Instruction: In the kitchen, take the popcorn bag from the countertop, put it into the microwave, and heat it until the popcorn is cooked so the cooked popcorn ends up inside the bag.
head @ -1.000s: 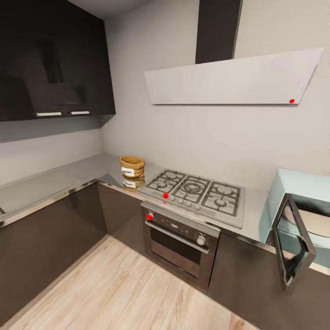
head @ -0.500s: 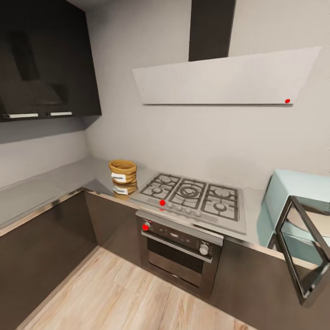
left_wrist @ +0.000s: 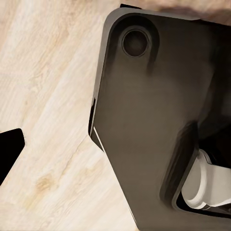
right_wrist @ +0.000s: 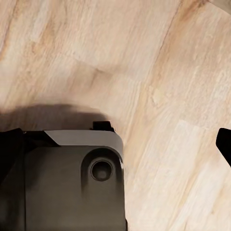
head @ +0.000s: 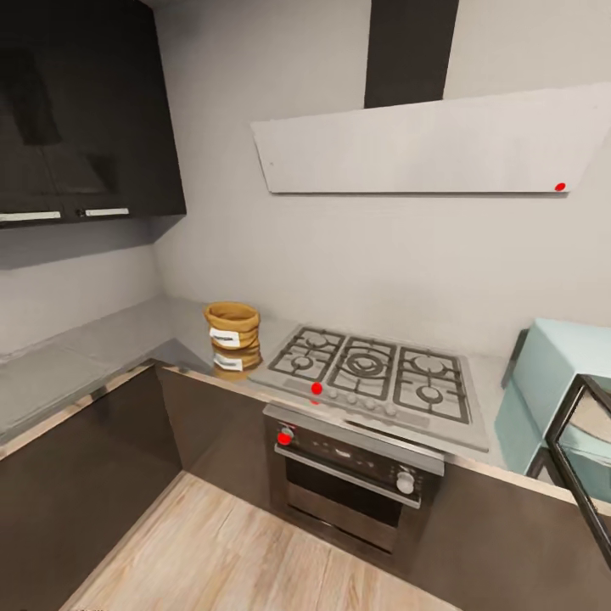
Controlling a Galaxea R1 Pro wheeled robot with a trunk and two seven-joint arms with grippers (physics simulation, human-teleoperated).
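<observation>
From the head camera you have one small squat orange-tan paper popcorn bag (head: 232, 325) with a rolled rim and a white label. It stands upright on the long glossy grey countertop (head: 102, 348), near the inner corner and just beside the left edge of the steel gas hob (head: 373, 373). Its reflection lies on the worktop directly in front of it.

Count one hob with three burner grates side by side, and a row of small knobs along its front edge with a red marker at the left end. Below it sits one black built-in oven (head: 356, 479) with two knobs, the left one marked red, and one horizontal handle bar.

One pale light-blue microwave (head: 556, 382) stands on the countertop at the right edge of the view, well apart from the bag, with the hob between them. Its dark-framed glass door (head: 585, 458) is swung open toward you.

Above the hob hangs one slanted grey extractor hood (head: 424, 144) with a single red dot at its right end. One block of dark wall cabinets (head: 85, 110) with two bar handles fills the upper left.

Both wrist cameras point down at the pale wooden floor (right_wrist: 159, 72), each over a dark rounded plate of the robot's base (left_wrist: 144, 134). One dark fingertip of the left gripper (left_wrist: 9, 151) shows at the frame edge, and two of the right gripper (right_wrist: 225, 144), one at each side edge. You cannot tell how far the left one is spread; nothing is seen in their grasp.
</observation>
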